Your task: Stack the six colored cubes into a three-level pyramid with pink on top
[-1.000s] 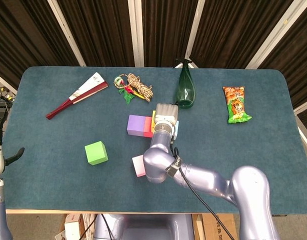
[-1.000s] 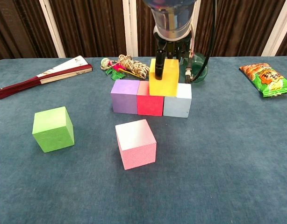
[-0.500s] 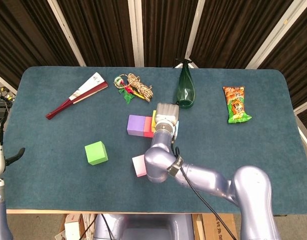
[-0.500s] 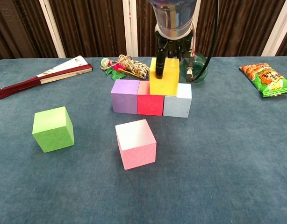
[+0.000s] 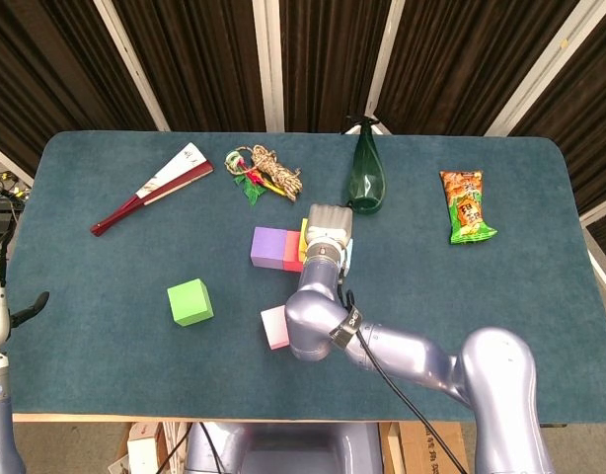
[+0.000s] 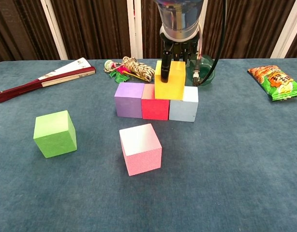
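Purple, red and pale blue cubes sit touching in a row, forming the base of the pyramid: the purple cube (image 6: 129,99) on the left, the red cube (image 6: 155,102) in the middle, the pale blue cube (image 6: 184,104) on the right. A yellow cube (image 6: 169,80) rests on top, straddling the seam between red and blue, so the second level looks half built. The right hand (image 6: 177,48) comes down from above and grips the yellow cube between dark fingers (image 6: 166,57) at its upper edge. Whether the cube's full weight is already on the row cannot be told.

Two cubes are not yet stacked. The green cube (image 6: 54,133) lies well to the left of the row and nearer the camera. The pink cube (image 6: 140,148), meant for the top, sits in front of the row, apart from it. By my reading, green belongs beside yellow, then pink above both.

The left hand (image 5: 25,307) hangs at the table's far left edge, well away from the row; its fingers are spread wide open.

Compared with the earlier pictures, almost nothing differs: the yellow cube and right hand sit in the same place, and the loose cubes have not moved.
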Available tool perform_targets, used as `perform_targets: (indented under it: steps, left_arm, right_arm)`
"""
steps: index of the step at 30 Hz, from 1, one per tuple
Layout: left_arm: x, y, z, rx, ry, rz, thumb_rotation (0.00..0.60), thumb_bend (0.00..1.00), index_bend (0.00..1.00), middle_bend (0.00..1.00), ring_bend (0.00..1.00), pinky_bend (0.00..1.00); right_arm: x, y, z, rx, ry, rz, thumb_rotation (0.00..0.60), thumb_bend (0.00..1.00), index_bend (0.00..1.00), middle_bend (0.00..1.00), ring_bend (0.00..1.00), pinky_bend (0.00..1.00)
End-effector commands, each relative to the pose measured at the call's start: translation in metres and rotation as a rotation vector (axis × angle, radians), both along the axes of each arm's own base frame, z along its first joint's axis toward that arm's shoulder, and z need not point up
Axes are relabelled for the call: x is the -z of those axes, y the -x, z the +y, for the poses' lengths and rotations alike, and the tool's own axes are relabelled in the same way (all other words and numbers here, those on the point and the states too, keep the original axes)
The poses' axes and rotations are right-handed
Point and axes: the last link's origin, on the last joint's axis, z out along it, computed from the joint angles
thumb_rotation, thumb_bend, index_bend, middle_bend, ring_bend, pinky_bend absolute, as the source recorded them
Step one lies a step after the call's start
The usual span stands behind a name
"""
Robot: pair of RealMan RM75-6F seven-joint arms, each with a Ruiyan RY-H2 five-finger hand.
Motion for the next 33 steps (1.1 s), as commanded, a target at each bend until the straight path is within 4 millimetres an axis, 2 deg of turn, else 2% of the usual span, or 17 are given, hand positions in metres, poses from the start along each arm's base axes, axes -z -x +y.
perform_targets:
  steps: [1,33]
  left_arm:
    - [-0.0004,0.0,-0.0001,0.0,-0.002,-0.001,0.6,0.2,0.1,0.0,0.0,0.0]
    - [0.0013,-0.0002,-0.0001,-0.003,-0.001,0.005,0.6,0.2,0.1,0.0,0.0,0.0]
  right_arm:
    - [-0.0007,-0.0007,-0.0001,0.001,0.0,-0.005,0.6,0.27,0.4,0.29,0.17,0.01]
    - [-0.0036,0.0006,-0.0011,0.007,-0.005,-0.012,0.6,0.27,0.31,0.21,0.11,0.01]
